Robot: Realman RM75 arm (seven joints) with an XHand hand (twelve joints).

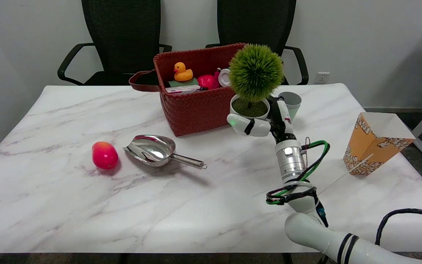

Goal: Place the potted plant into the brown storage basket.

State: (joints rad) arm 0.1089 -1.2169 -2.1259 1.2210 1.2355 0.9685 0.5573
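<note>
Here the right hand point(256, 125) holds the potted plant point(254, 82) by its white pot, fingers wrapped around the pot's front, just beside the right end of the brown basket point(192, 106) and seemingly lifted off the counter point(86, 205). The plant is not yet in the basket, which already carries a rubber duck point(182, 72), a pink toy point(207, 81) and some flat packets. Judging from this, the pot could catch the woven rim if carried across too low, or land tilted on the items inside; the nearby grey cup point(291, 103) could also be knocked. The popcorn box point(374, 143) shows popcorn pictures, but no readable writing.
</note>
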